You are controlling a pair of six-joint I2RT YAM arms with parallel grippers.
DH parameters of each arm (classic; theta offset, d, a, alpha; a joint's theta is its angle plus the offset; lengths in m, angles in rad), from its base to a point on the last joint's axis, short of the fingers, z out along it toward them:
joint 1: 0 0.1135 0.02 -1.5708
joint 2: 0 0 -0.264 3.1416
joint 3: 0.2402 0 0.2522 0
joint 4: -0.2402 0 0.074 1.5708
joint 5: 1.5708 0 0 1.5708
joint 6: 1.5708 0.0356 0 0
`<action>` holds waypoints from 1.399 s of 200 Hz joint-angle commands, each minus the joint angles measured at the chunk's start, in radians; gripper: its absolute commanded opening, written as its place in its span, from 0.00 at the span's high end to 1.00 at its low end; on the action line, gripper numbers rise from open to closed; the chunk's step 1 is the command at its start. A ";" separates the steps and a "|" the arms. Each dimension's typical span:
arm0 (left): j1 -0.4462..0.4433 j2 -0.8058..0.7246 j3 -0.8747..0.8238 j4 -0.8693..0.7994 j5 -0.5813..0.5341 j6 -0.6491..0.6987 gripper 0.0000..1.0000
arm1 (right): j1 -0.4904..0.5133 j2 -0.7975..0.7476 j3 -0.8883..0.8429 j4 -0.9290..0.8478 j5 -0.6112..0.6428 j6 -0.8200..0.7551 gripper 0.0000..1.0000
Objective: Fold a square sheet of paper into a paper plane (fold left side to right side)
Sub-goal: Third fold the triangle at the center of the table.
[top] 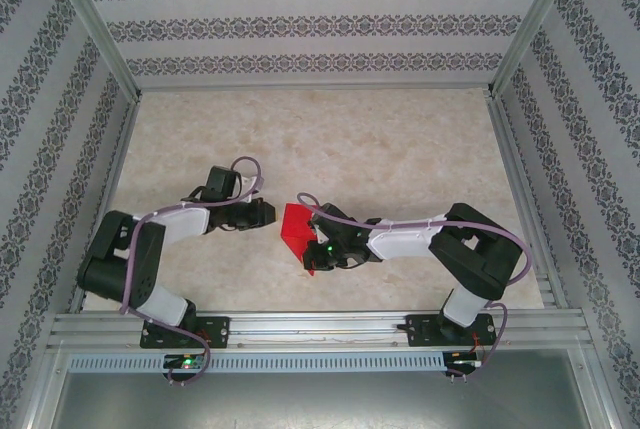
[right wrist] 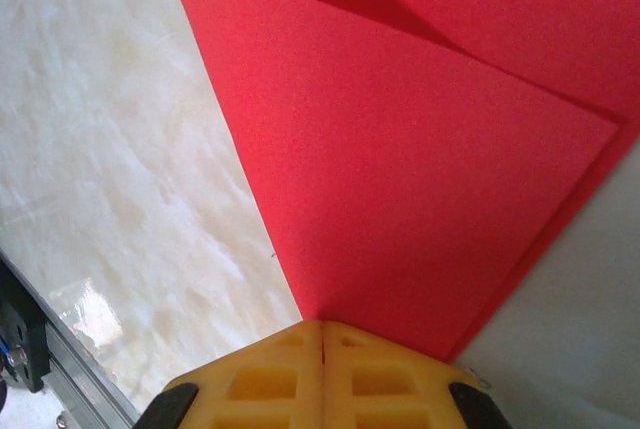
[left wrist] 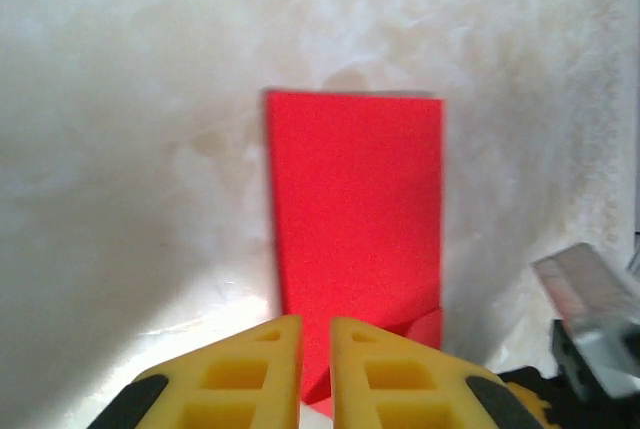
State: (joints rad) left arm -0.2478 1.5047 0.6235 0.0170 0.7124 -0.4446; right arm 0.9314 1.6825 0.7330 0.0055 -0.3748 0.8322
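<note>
Yellow fingers of my right gripper [right wrist: 322, 327] fill the bottom of the right wrist view, clenched on a corner of the square sheet of paper [right wrist: 420, 199]. Here I see two red layers, one over the other. From the left wrist the sheet is a tall rectangle, long axis up the frame. My left gripper [left wrist: 316, 324] keeps a thin slit, grasping nothing. From above, the sheet sits between both grippers, just below the centre of the table [top: 350, 139].
</note>
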 commanded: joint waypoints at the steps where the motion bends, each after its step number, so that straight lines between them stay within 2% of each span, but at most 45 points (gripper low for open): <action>1: -0.035 -0.073 -0.041 -0.024 0.027 0.011 0.86 | -0.033 0.022 -0.068 -0.213 0.106 -0.063 1.00; 47: -0.174 -0.111 -0.083 0.042 0.064 -0.060 0.86 | -0.084 -0.030 -0.090 -0.228 0.095 -0.118 1.00; 99: -0.280 0.019 -0.015 0.121 0.052 -0.094 0.86 | -0.088 -0.027 -0.088 -0.217 0.083 -0.118 1.00; 191: -0.297 0.145 0.053 0.055 -0.018 -0.046 0.86 | -0.088 -0.030 -0.083 -0.216 0.080 -0.114 1.00; 229: -0.301 0.177 0.068 -0.011 -0.088 -0.016 0.86 | -0.088 -0.040 -0.055 -0.217 0.062 -0.114 1.00; 280: -0.318 0.200 0.070 -0.084 -0.163 -0.034 0.96 | -0.086 -0.075 0.003 -0.152 -0.007 -0.077 1.00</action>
State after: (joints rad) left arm -0.5453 1.6749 0.6949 0.0212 0.6365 -0.4965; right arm 0.8528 1.6207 0.7197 -0.1028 -0.3790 0.7341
